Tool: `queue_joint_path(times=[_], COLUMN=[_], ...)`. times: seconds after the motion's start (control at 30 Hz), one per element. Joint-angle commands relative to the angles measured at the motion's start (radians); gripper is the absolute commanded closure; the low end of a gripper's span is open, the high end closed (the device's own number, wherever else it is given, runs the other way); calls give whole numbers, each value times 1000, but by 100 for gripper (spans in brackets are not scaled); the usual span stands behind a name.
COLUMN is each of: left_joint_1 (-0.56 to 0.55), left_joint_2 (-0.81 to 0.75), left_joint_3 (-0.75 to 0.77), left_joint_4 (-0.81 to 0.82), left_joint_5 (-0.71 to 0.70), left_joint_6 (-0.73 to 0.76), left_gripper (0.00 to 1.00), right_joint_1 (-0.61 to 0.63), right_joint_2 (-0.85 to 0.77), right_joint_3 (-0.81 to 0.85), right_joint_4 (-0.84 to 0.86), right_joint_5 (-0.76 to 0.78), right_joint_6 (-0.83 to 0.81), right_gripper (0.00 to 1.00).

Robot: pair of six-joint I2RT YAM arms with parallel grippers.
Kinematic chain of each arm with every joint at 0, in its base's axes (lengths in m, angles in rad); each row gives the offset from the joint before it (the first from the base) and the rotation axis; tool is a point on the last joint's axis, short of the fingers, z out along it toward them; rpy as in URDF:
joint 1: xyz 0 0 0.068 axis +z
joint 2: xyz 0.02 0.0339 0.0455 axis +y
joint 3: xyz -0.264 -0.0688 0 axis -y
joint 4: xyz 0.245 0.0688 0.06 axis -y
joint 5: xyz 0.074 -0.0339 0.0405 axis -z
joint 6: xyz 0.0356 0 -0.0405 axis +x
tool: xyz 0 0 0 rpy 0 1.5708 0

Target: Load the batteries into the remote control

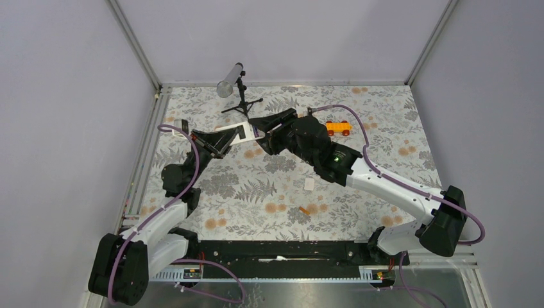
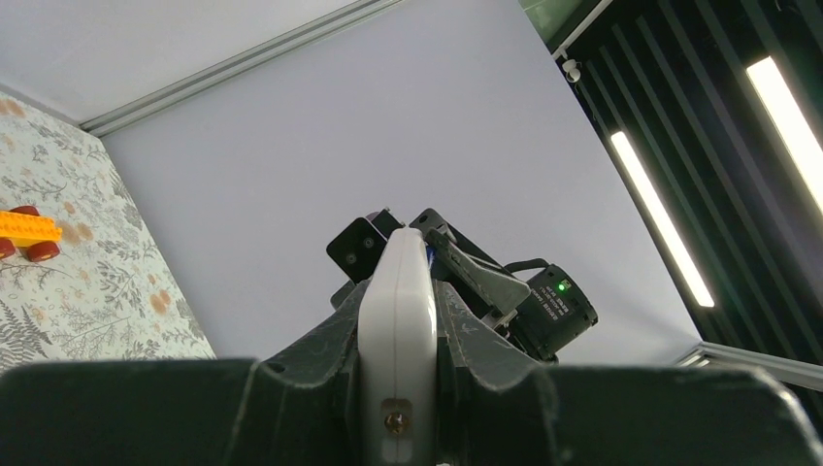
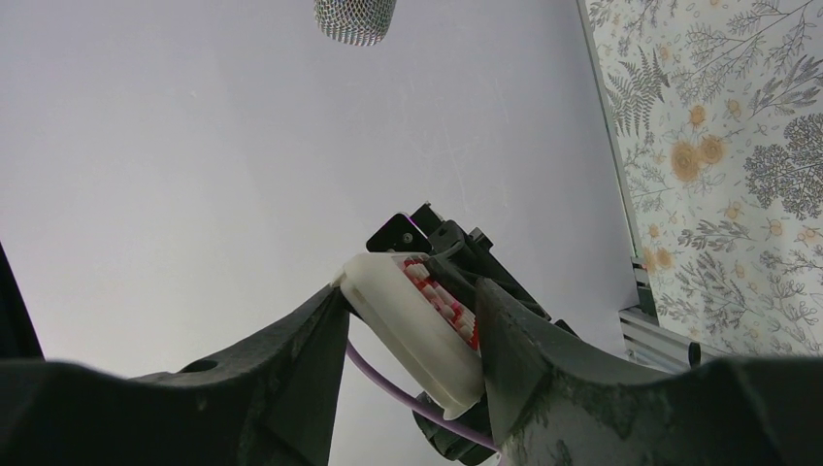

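Left jaws: my left gripper [image 1: 224, 140] is clamped shut on the remote control [image 1: 242, 133], held by its near end and lifted off the table

Remote control: in the air between my two arms, over the far half of the flowered cloth [image 1: 244, 192]; my left wrist camera looks along its white edge, and my right wrist camera sees the red face with its rows of white buttons

Right jaws: my right gripper [image 3: 408, 296] stands part open around the remote's other end, one finger [image 3: 320, 335] along the white back and the other against the button side – both look close enough to touch, but I cannot tell whether they are pressing on it

Orange battery [image 1: 304, 210]: lying loose on the cloth, nearer my bases than the remote and well apart from both grippers

Small white piece [image 1: 310, 185]: flat on the cloth just beyond that battery – too small to say what it is

Orange toy car [image 1: 338, 128]: on the cloth just beyond my right arm's wrist

Microphone [image 1: 229, 82]: on a black tripod at the far edge, behind the remote
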Motion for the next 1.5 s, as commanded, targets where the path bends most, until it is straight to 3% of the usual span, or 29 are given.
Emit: queue_joint_path(times=[0.0, 0.27, 0.53, 0.83, 1.1, 1.17, 1.33, 1.47], left_joint_1=[-4, -4, -3, -3, -2, -2, -2, 0], left_joint_2=[-18, -30, -103, -115, -138, -136, -144, -159], left_joint_3=[17, 26, 94, 149, 171, 168, 150, 131], left_joint_4=[63, 21, -154, -162, -244, -242, -267, -312], left_joint_5=[-1, -50, -76, -86, -68, -67, -63, -54], left_joint_6=[-13, -110, -150, -232, -188, -184, -151, -106], left_gripper=[100, 100, 100, 100, 100, 100, 100, 100], right_joint_1=[0, 1, 0, 0, -1, -2, -3, -10], right_joint_2=[-9, -5, -2, -3, 1, 4, -4, -41], right_joint_3=[5, -2, -9, -28, -2, 1, -1, -1], right_joint_4=[75, 85, 99, 112, 93, 93, 161, 181], right_joint_5=[48, 60, 72, 65, 35, 23, 15, 40], right_joint_6=[24, 3, -44, -51, -93, -98, -131, -216], right_gripper=[47, 53, 60, 62, 61, 53, 18, 6])
